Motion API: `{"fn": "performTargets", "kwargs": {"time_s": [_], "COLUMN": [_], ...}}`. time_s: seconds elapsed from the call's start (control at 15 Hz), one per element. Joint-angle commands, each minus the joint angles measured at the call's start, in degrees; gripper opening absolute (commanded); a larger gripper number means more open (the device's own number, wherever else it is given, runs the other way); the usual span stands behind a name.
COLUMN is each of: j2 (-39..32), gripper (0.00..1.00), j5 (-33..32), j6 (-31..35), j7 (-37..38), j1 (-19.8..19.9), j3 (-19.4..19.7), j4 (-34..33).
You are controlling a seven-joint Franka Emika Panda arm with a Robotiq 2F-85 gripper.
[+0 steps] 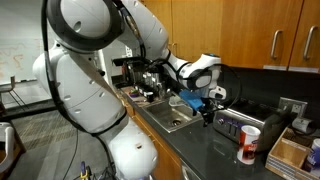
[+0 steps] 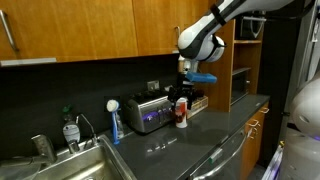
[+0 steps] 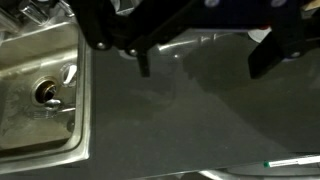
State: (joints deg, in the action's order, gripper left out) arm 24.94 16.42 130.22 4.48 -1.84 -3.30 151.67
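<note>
My gripper [image 3: 200, 60] comes in from the top of the wrist view, open and empty, its two dark fingers [image 3: 141, 62] spread wide. It hangs above the bare dark countertop [image 3: 190, 120], touching nothing. The steel sink [image 3: 40, 95] with its drain lies to the left of it. In both exterior views the gripper [image 1: 205, 105] [image 2: 187, 92] hovers over the counter near a silver toaster [image 1: 234, 126] [image 2: 150, 112]. A red and white canister [image 2: 181, 112] stands next to the toaster, off to the side of the gripper.
A red and white canister [image 1: 250, 144] and a cardboard box [image 1: 290, 150] stand on the counter. A coffee machine [image 1: 140, 75] is behind the sink. A faucet [image 2: 40, 148], soap bottle [image 2: 70, 130] and blue brush [image 2: 115, 125] stand by the sink [image 2: 70, 165]. Wooden cabinets hang overhead.
</note>
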Motion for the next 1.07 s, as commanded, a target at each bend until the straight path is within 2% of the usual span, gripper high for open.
{"fn": "performTargets", "kwargs": {"time_s": [0.0,0.53,1.0], "j2": [-2.6,-6.2,-6.8], "gripper": [1.0,1.0,1.0], "j5": [-4.2,-9.5,-10.3], "j6": [3.2,10.1,21.8], "j7": [2.7,6.9,9.5], "j1": [1.3,3.3,4.5], "j3": [-0.3,-0.2,0.2], "j4": [1.3,2.6,3.3]}}
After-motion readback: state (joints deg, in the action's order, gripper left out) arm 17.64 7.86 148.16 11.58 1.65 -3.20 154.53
